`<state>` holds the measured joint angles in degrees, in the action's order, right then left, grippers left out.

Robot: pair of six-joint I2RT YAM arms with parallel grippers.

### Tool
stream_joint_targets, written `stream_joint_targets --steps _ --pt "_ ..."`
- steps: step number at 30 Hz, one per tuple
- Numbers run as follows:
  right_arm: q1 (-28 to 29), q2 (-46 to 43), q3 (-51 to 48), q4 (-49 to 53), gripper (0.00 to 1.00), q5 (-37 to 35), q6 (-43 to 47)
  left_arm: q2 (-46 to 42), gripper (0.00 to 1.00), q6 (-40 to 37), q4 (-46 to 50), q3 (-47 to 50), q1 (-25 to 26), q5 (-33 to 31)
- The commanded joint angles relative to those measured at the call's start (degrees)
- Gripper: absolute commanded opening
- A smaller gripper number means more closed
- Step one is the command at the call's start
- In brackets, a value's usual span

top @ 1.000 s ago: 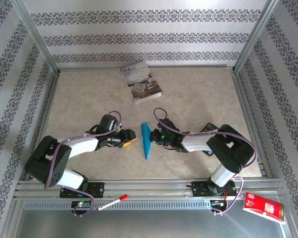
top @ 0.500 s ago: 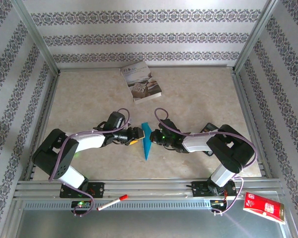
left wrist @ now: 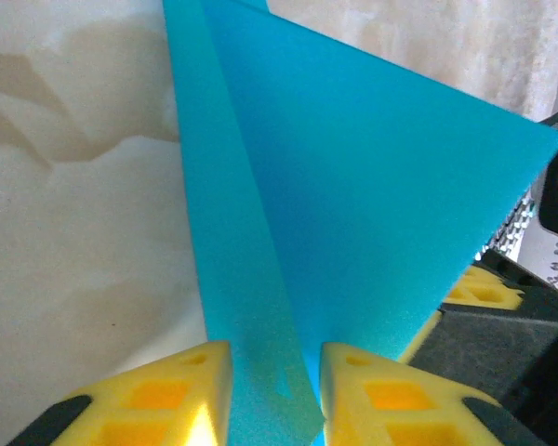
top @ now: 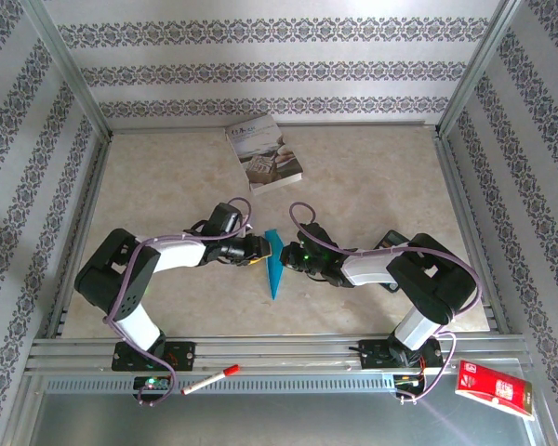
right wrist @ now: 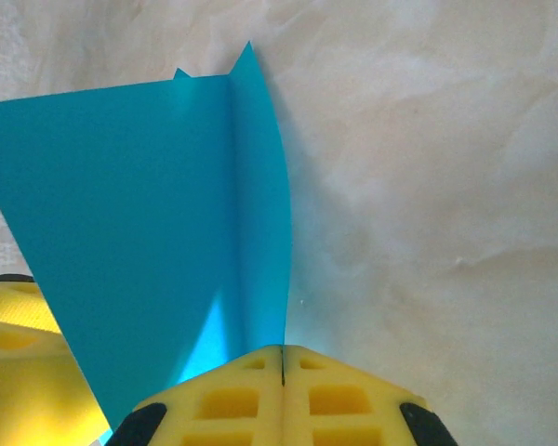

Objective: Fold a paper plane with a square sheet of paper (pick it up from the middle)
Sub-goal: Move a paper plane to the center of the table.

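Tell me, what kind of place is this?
Probably a robot test cell in a lab, not a real room: an aluminium frame holds wallpapered panels, and a left arm and a right arm are bolted to a rail at the near edge of the marble-look table.

One teal paper plane (top: 274, 265) lies mid-table. One printed book (top: 264, 153) sits at twelve o'clock from it. One red-capped marker (top: 210, 379) lies at seven o'clock and one red packet (top: 495, 390) at four o'clock. There are two grippers: the left gripper (top: 259, 251) and the right gripper (top: 288, 257).
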<state>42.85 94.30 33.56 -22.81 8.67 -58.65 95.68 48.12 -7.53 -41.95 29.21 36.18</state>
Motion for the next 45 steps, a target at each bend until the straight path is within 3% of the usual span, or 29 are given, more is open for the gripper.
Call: stream_joint_targets --steps 1,7,23,34,45 --pt "-0.2 0.0 -1.0 -1.0 0.0 -0.3 -0.8 0.2 0.24 -2.1 2.9 -1.4 0.5 -0.7" --pt "-1.0 -1.5 -2.6 -1.4 0.0 -1.2 -1.2 -0.4 0.07 -1.8 0.9 0.4 -1.7 0.2" --pt "-3.7 -4.2 -4.2 -1.1 0.0 -1.5 -0.4 -0.3 0.02 -0.7 -1.4 2.0 -4.8 -1.2" --pt "-4.1 -3.1 -4.3 -1.6 0.0 -1.7 -0.2 2.9 0.04 0.7 -4.4 2.1 -4.7 0.8" --pt "-4.3 -3.0 -3.4 -2.1 0.13 -0.2 0.6 3.6 0.22 1.9 -6.6 2.2 -4.8 3.0"
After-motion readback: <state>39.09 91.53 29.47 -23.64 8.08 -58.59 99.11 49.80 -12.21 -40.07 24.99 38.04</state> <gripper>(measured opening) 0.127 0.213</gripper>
